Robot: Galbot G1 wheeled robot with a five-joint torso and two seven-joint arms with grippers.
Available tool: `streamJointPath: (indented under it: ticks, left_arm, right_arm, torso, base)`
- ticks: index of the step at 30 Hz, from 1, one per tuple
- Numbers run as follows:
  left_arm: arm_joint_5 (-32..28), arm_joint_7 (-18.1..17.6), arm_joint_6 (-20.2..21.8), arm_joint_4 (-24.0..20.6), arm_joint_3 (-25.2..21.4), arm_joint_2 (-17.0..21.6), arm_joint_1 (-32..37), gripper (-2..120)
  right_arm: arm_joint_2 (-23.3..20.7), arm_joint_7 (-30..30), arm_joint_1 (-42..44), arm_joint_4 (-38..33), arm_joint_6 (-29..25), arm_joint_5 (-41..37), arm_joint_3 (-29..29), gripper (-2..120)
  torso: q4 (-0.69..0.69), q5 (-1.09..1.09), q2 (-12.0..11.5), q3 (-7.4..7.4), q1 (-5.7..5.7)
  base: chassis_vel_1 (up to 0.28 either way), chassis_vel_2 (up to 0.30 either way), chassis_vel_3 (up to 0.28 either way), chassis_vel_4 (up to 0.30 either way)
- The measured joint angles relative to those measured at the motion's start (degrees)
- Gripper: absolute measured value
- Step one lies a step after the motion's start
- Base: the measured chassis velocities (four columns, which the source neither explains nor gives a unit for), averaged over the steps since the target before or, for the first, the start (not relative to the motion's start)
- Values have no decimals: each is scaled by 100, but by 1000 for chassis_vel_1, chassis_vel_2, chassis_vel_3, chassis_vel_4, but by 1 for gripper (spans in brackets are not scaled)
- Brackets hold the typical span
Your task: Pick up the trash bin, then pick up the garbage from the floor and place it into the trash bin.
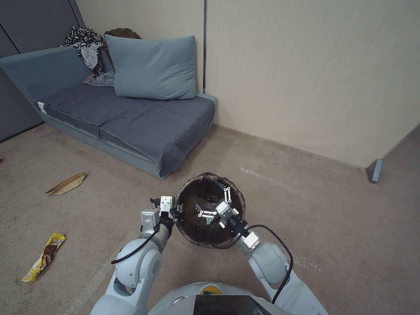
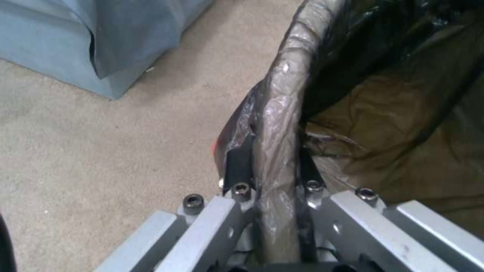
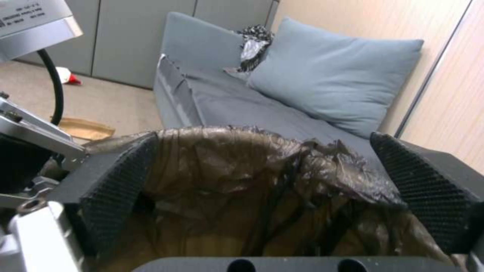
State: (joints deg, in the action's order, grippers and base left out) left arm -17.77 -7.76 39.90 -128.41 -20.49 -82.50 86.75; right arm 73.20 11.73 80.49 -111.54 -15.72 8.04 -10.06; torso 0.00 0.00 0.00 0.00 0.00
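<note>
**Bin held at its rim, litter on the carpet**

The bin (image 1: 211, 210) hangs in front of the robot above the carpet (image 1: 306, 210), near the sofa (image 1: 131, 118) corner. It is round, lined with a crinkled brown-black bag folded over the rim. The left gripper (image 2: 275, 170) pinches the bagged rim, one finger outside, one inside; the left wrist view shows this clamp close up. The right gripper (image 1: 215, 202) sits over the bin mouth, its fingers spread wide, holding nothing. In the head view, a brown paper bag (image 1: 66, 183) and a yellow wrapper (image 1: 43, 257) lie on the floor to the left. The right wrist view adds a red-and-white piece (image 3: 65, 75) by the cabinets.
</note>
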Motion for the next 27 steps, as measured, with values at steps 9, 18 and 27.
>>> streamJointPath:
  ticks: [9, 18, 27]
  left_arm:
    - [-4, 0, 2, 3, -18, 1, -2, 0]
    - [52, 135, -105, 74, -96, 12, 2, 0]
    - [173, 253, -335, 128, -176, 25, 31, 0]
  right_arm:
    - [-1, 4, -7, -3, -18, 11, -6, 100]
    - [63, -217, -4, -665, 120, -373, -99, 100]
    - [482, -1222, 243, -1461, 268, -624, -846, 100]
  torso:
    - [0, 0, 0, 0, 0]
    - [0, 0, 0, 0, 0]
    - [0, 0, 0, 0, 0]
  base:
    - [0, 0, 0, 0]
    - [0, 0, 0, 0]
    - [0, 0, 0, 0]
